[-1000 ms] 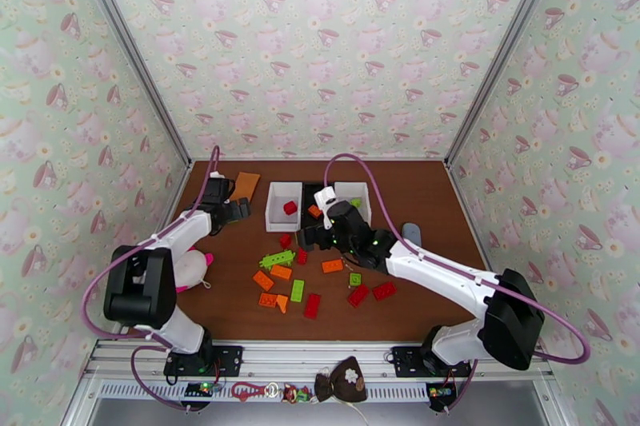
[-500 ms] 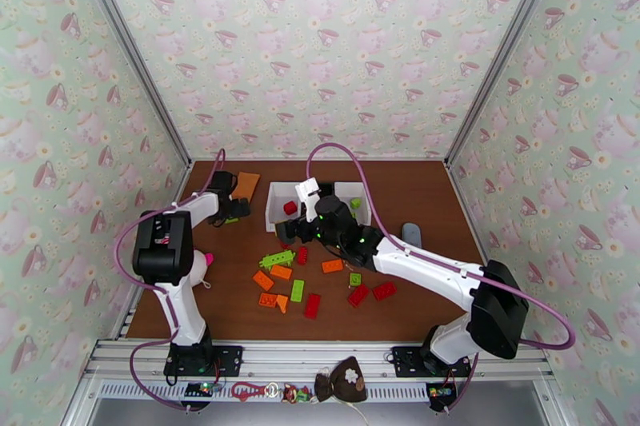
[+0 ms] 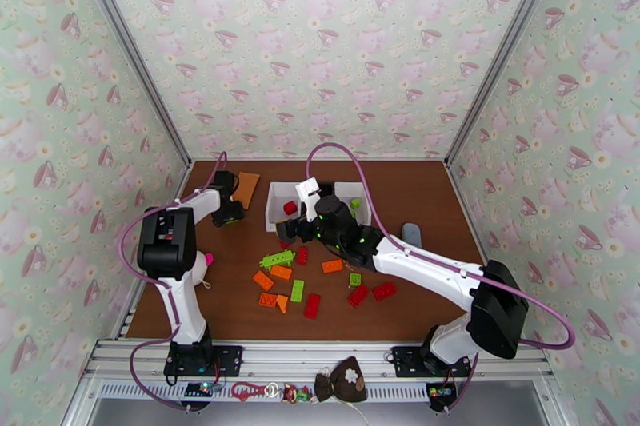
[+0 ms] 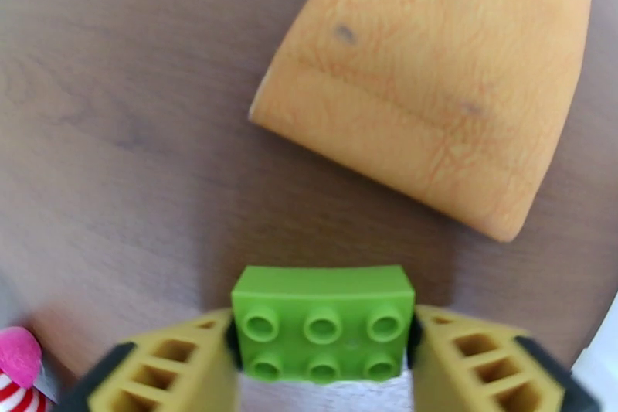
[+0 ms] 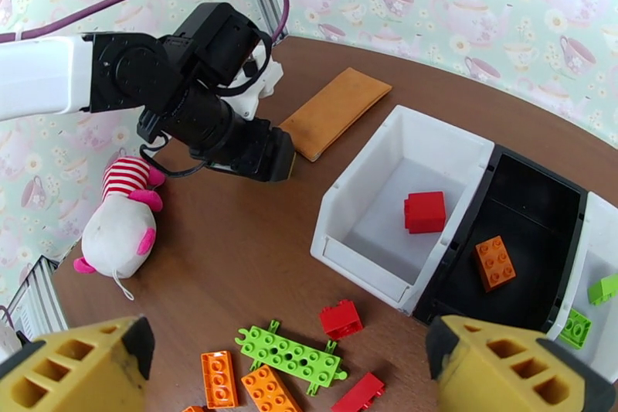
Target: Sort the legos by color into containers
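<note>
As the overhead camera shows it, my left claw [image 3: 230, 213] sits low on the brown wooden worktop [image 3: 432, 196] beside the flat orange rectangular card [image 3: 246, 186]. It is apart from the row of three small open-topped plastic bins [image 3: 273, 212]. My right claw [image 3: 293, 229] hangs over the loose bricks [image 3: 282, 272] in front of them.

From my left wrist, both pads press the ends of a lime green studded plastic brick [image 4: 320, 294], so that claw is clamped on it. The hold is near the pad tips, and a quick lift could twist it free.

From my right wrist, the claw gapes wide with nothing in it. Green bricks [image 5: 603, 288] lie in the far-right white bin [image 5: 599, 243], so carrying mine there risks striking my right arm.
</note>
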Tool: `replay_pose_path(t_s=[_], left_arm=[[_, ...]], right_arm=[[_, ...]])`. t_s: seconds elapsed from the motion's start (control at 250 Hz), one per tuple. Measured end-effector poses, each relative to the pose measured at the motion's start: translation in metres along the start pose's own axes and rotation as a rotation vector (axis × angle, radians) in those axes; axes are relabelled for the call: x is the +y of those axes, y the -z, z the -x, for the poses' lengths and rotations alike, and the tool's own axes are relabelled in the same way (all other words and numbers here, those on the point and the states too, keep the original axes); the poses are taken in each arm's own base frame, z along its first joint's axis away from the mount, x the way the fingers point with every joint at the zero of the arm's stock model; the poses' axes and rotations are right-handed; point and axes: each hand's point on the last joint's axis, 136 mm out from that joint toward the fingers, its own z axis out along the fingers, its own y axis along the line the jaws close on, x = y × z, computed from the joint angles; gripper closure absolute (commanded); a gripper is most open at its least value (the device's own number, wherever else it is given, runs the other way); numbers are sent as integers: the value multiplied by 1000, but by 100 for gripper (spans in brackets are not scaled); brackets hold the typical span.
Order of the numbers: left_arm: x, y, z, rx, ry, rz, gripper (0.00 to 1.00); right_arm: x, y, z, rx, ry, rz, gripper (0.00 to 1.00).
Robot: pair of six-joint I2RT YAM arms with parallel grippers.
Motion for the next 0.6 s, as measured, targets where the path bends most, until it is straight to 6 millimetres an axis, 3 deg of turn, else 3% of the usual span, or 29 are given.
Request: replay_pose_path(t_s=[0.356,0.46,0.596], left_arm=[[-2,9,-8,-25,-14,8,56],[-9,29,-9,-69,-32,-4,55],[-40,71,3,-188,-82,-70,54]], right_arm=[[-11,13,4,-32,-18,-53,1],[-14,19,7,-46,-30,-54,1],[-18,28,7,-72,-42,-52,1]])
